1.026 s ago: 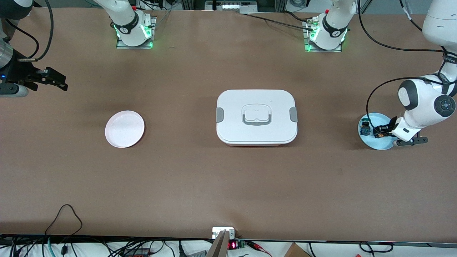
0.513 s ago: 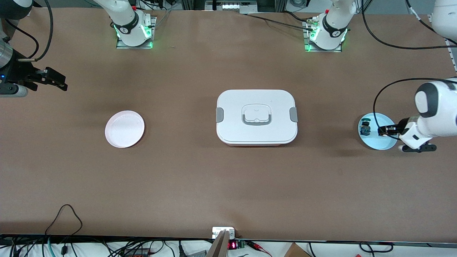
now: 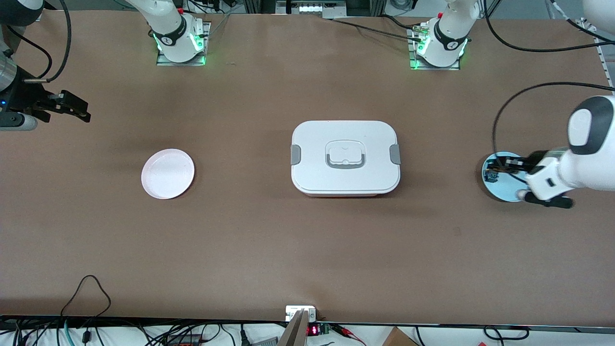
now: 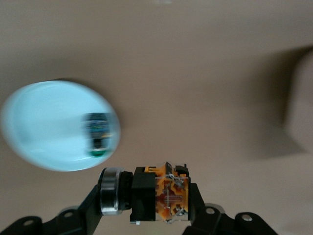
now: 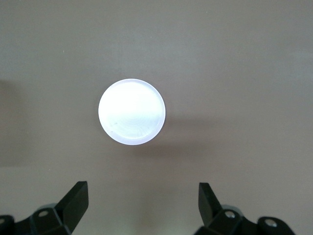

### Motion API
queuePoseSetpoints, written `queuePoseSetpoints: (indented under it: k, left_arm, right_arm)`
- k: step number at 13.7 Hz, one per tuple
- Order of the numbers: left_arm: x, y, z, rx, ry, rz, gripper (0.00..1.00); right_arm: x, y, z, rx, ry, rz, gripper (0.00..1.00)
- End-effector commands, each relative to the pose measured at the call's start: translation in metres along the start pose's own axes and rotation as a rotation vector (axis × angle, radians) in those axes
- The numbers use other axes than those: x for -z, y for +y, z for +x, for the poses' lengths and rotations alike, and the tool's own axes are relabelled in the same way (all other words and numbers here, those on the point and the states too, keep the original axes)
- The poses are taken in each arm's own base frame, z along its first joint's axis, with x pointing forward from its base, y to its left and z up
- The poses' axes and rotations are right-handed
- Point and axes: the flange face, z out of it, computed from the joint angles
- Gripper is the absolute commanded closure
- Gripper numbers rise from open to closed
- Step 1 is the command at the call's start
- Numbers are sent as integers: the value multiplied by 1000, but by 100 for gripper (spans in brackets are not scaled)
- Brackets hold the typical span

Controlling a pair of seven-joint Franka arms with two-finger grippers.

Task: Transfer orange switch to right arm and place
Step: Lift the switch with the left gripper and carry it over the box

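The left gripper is clamped on the orange switch, its black fingers pressing the part from both sides, with the silver ring and black body sticking out to one side. In the front view that gripper hangs in the air over the blue plate, which sits close to the table edge at the left arm's end. The switch is off the plate, held above it. The other small switch, the one with the green-blue top, lies on the blue plate near its rim.

Toward the middle of the table there is bare brown surface between the blue plate and the white lidded box, which sits shut with grey clips at each end and a grey handle on top.

A wide open stretch follows, then the pink plate, nothing on it, with bare table all round it and a broad empty band toward the front camera.

The right gripper waits up in the air at the right arm's end, near the table's edge. Its wrist view shows the two fingers spread wide apart with nothing between them, and the pink plate below.
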Motion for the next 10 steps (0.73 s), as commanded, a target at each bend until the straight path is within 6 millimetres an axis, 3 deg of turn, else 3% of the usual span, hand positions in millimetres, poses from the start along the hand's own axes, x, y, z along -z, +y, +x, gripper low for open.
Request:
queuePoseSetpoints:
  k: [1, 3, 7, 10]
  left_arm:
    - [10, 68, 1, -145, -32, -159, 69]
    - [28, 116, 1, -297, 5, -231, 72]
    - [27, 202, 4, -531, 56, -615, 74]
    - [41, 247, 7, -745, 238, -753, 74]
  right_arm:
    - [12, 1, -2, -8, 20, -8, 0]
    - [13, 3, 1, -11, 22, -4, 0]
    - [14, -5, 2, 9, 25, -11, 0]
    - [14, -3, 1, 1, 25, -2, 0]
